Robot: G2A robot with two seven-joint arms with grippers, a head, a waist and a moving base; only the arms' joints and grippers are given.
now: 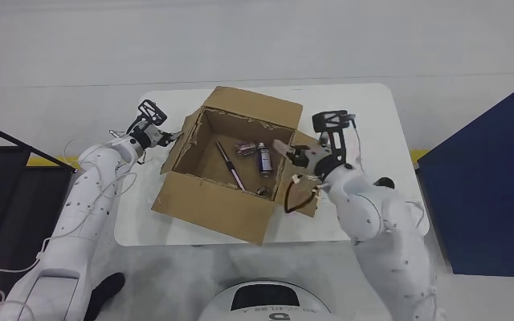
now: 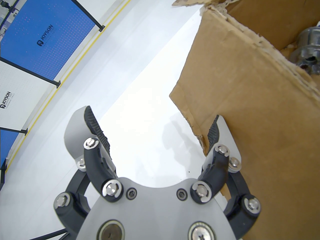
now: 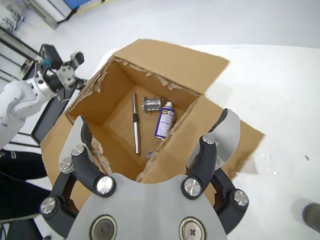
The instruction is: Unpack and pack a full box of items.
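Trouble on the left would come from the left pincer, which hangs wide open and empty just beside the box. One fingertip sits at the torn edge of the side flap, seemingly touching it. A push from there could shove the box across the tabletop or rip the ragged cardboard. Inside the box, a metal rod lies loose on the floor; a round thing like that would probably roll or slip from a grip taken off centre. Beside it lie a finned metal part and a spray can on its side, near enough that fingers going for one could knock the other. A small metal piece sits close to the near wall, where reaching it looks awkward. On the right, the right pincer is spread wide with nothing in it, above the box's right wall. The wall's torn top edge rises between its fingers, so a straight descent risks catching cardboard rather than an item.

From the left pincer, the box is just beside and its contents lie beyond the wall. From the right pincer, the items lie below and ahead, the can nearer and the rod farther in.
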